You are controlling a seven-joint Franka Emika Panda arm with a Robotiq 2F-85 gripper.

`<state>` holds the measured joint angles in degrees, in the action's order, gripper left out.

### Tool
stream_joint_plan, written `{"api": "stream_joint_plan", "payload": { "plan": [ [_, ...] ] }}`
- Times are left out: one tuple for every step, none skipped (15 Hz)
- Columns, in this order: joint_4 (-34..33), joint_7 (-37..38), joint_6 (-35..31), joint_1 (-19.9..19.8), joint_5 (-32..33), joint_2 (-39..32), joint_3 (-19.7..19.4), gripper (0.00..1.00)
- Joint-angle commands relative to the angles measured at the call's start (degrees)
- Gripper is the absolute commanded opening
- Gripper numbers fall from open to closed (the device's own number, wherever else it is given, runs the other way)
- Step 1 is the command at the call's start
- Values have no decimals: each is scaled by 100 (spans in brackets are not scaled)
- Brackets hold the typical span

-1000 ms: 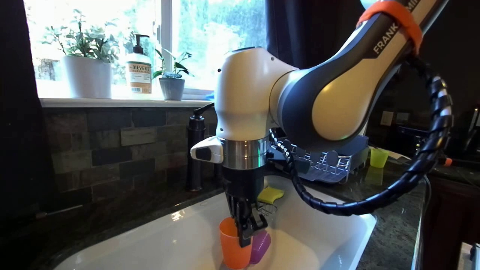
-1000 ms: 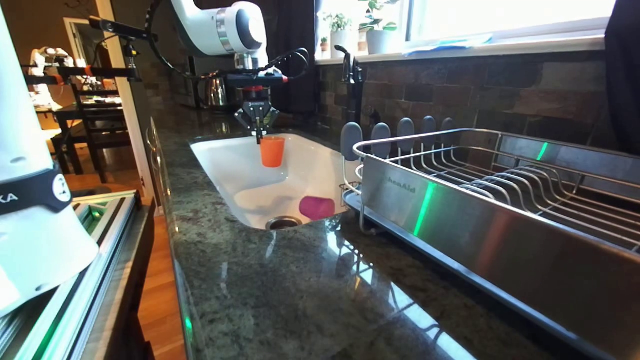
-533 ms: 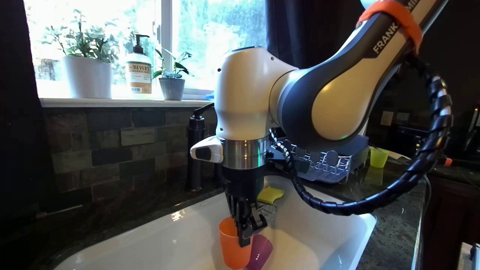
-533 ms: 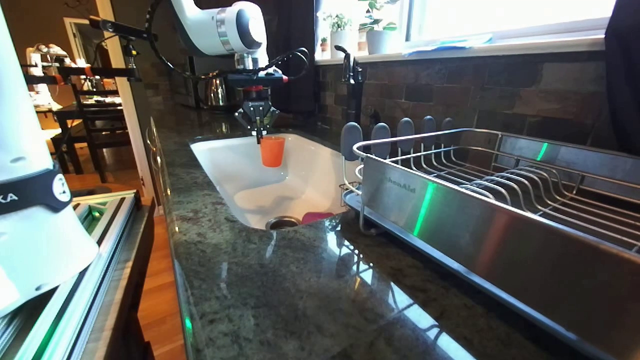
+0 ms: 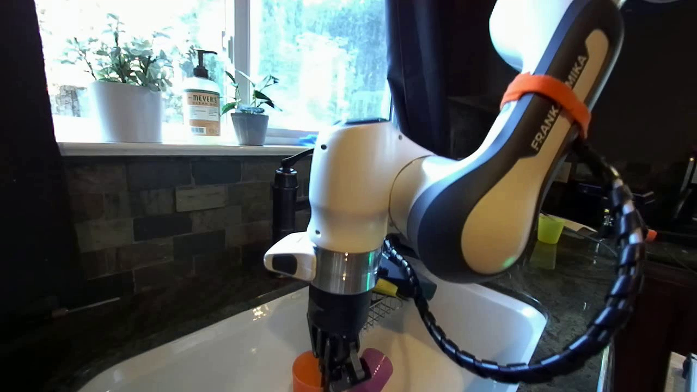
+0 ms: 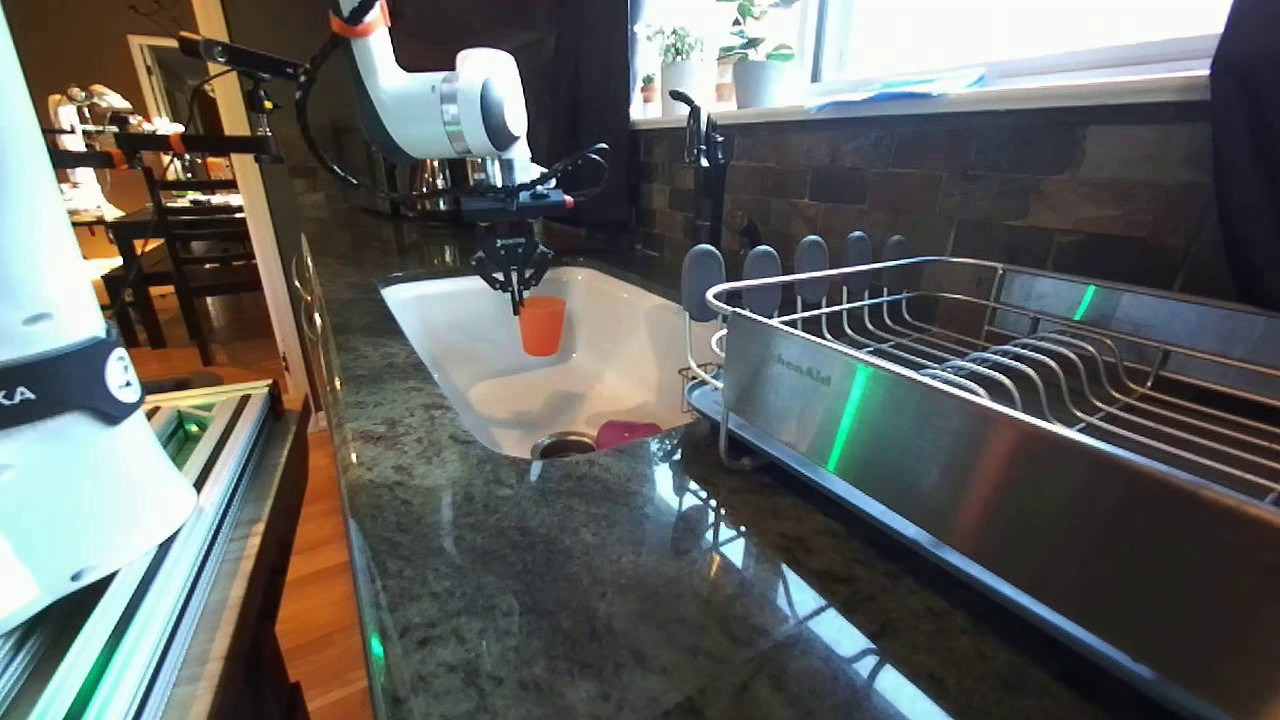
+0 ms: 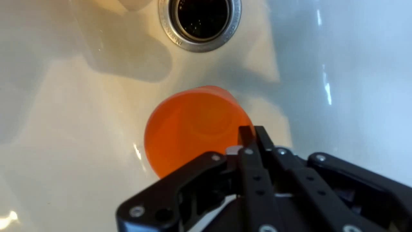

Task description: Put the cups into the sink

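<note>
Well, the gripper (image 7: 253, 129) pinches the orange cup (image 7: 193, 124) — inside the sink (image 6: 600, 375), apparently.

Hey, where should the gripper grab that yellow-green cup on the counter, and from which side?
Probably pinch the yellow-green cup at its rim from above, one finger inside and one outside: it stands upright, widest at the top. The gripper holds the orange cup just that way.

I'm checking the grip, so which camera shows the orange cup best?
The wrist view: it looks down into the orange cup up close, with the hand pinching its rim. Both exterior views show it smaller, more from the side; in an exterior view, the cup is partly behind the hand and cropped at the bottom.
</note>
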<state>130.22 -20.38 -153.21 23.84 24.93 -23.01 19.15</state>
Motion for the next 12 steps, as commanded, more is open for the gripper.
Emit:
{"api": "stream_joint_plan", "payload": {
  "plan": [
    [-298,247,-629,321,551,-796,-340,1],
    [-349,277,-803,447,730,-953,-481,1],
    [-412,316,-993,589,912,-1103,-635,1],
    [-493,396,-1171,769,1102,-1238,-822,1],
    [-575,436,-1322,891,1274,-1355,-953,1],
    [-661,503,-1449,1021,1428,-1469,-1085,1],
    [-746,542,-1541,1122,1560,-1570,-1188,1],
    [-818,578,-1608,1217,1660,-1659,-1283,1],
    [-892,620,-1672,1310,1766,-1734,-1379,1],
    [-952,654,-1730,1396,1865,-1796,-1471,1],
    [-1004,684,-1740,1455,1928,-1845,-1526,1],
    [-1041,726,-1754,1501,1970,-1881,-1569,30]
  ]
}}
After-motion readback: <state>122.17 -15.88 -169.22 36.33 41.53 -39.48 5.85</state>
